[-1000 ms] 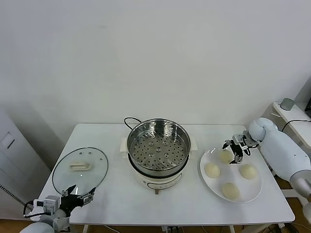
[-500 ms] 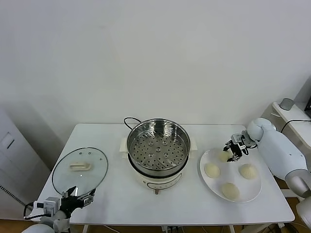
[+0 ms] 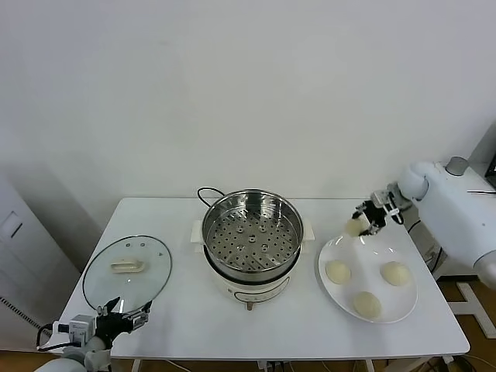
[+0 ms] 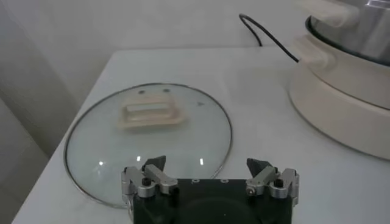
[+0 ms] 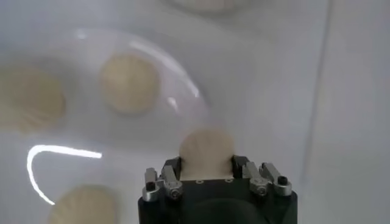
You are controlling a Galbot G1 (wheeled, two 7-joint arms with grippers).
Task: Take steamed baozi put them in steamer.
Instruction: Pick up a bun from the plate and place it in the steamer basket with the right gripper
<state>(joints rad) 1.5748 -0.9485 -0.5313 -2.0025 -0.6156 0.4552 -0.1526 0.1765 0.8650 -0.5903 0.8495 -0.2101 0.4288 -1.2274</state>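
We see the white table (image 3: 186, 325) carrying the steamer (image 3: 253, 232), its perforated tray bare. To the steamer's right lies a white plate (image 3: 403, 306) with three baozi (image 3: 339, 272); to its left, a glass lid (image 3: 128, 269). Our right gripper (image 3: 363, 222) clamps a fourth baozi (image 3: 356, 226) above the plate's far rim. Our left gripper (image 3: 124, 316) idles near the lid, fingers apart.

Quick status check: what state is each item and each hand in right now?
Round shiny steel steamer: uncovered, tray empty.
Round glass lid: flat on table, apart from steamer.
Right hand: shut on one pale round baozi, lifted above plate.
Flat white plate: holds three baozi.
Left hand: open, idle near lid.
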